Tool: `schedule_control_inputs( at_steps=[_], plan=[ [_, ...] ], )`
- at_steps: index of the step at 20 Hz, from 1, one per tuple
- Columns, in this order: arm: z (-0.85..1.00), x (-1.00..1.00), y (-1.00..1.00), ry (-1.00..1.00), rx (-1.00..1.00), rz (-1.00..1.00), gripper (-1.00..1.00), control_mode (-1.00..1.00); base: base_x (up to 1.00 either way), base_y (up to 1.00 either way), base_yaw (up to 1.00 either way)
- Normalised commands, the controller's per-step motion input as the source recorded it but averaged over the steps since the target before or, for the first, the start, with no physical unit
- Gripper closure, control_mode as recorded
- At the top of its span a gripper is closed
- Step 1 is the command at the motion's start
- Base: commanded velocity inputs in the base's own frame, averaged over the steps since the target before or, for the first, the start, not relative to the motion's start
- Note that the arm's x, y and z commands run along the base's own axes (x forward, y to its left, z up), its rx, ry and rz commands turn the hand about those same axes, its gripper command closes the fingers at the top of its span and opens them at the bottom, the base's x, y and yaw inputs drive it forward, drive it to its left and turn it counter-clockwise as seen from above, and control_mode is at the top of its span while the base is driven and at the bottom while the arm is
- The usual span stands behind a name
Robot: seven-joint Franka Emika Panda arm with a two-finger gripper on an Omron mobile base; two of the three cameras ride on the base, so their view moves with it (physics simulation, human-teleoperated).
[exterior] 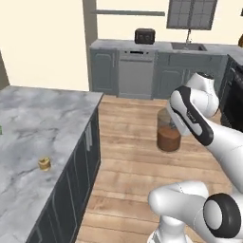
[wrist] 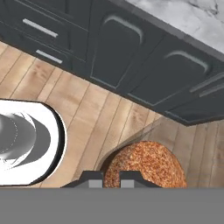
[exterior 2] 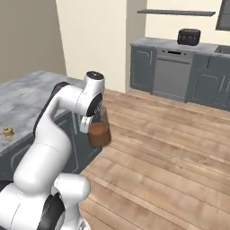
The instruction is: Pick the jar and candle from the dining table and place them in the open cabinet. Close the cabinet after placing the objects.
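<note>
Carrying the jar (exterior: 168,132) above the wood floor, clear of the bench (exterior: 42,118); fingers (wrist: 111,178) clamped tight on its rim, seen from above in the hand view. Glass, half full of reddish-brown stuff: probably bottom-heavy, stiff, slippery, breakable, so the rim grip looks thin and swinging risky. Candle (exterior: 44,163) sits on the bench near its edge, tiny and light; best pinched across its sides.
</note>
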Motion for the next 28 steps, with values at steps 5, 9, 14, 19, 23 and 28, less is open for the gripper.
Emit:
schedule_control_inputs(
  at_steps=[5,9,14,19,23,28],
  plan=[
    [0.0,0.0,0.0,0.0,0.0,0.0,1.0,1.0,0.21,0.37,-0.55],
    [0.0,0.0,0.0,0.0,0.0,0.0,1.0,1.0,0.54,0.33,-0.32],
    [0.0,0.0,0.0,0.0,0.0,0.0,1.0,1.0,0.95,0.25,-0.17],
    [0.0,0.0,0.0,0.0,0.0,0.0,1.0,1.0,1.0,0.26,-0.18],
    [0.0,0.0,0.0,0.0,0.0,0.0,1.0,1.0,1.0,0.23,-0.22],
    [0.0,0.0,0.0,0.0,0.0,0.0,1.0,1.0,1.0,0.24,-0.3]
  ],
)
